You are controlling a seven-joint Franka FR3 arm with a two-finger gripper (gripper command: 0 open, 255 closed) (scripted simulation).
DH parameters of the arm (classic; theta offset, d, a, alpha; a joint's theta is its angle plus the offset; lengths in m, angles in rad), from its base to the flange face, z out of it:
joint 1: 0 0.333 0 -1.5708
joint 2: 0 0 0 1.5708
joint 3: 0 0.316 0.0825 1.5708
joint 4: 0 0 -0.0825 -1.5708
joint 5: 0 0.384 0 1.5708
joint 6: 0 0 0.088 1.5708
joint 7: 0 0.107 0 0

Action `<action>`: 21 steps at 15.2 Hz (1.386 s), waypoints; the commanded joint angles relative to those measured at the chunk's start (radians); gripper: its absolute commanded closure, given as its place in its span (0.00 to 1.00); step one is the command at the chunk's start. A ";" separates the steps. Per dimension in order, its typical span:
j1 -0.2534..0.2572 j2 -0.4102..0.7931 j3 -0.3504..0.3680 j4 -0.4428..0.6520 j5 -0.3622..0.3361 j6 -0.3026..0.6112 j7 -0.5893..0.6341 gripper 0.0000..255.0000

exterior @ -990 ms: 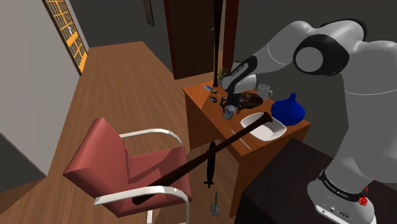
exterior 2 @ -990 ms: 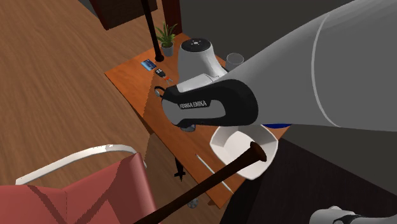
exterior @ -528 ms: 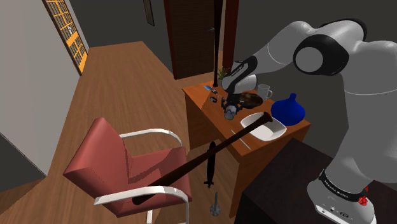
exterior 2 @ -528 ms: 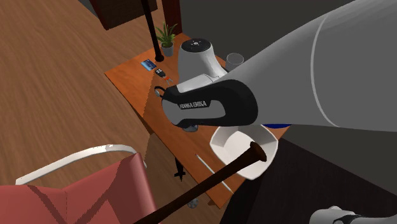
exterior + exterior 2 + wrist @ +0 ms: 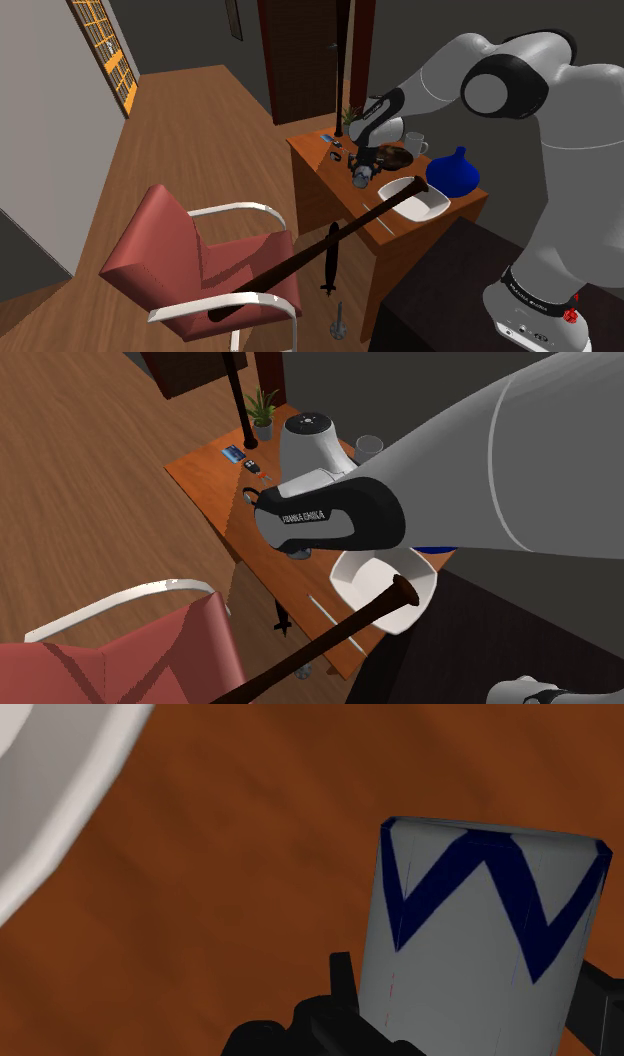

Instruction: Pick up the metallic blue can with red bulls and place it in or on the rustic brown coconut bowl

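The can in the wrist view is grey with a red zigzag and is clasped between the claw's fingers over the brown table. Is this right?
The zigzag on the can is dark blue, not red, as the wrist view shows. Otherwise right: grey, clasped between the fingers of the claw, over the brown table.

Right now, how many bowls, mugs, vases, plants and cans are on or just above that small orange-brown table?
Bowls: 2, a white bowl and a brown bowl
Mugs: 1, the mug
Vases: 1, the blue vase
Plants: 1, the potted plant
Cans: 1, the grey can with a dark blue zigzag
Total: 6
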State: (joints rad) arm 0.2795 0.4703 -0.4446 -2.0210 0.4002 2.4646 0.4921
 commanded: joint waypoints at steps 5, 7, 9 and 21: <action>0.018 -0.050 -0.025 0.002 -0.038 -0.047 0.027 1.00; 0.025 -0.069 -0.034 0.004 -0.053 -0.066 0.038 1.00; 0.031 -0.088 -0.043 0.007 -0.068 -0.086 0.049 1.00; 0.060 -0.190 -0.082 0.046 -0.151 -0.211 0.109 1.00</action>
State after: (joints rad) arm 0.3370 0.2885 -0.5241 -1.9808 0.2562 2.2661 0.5940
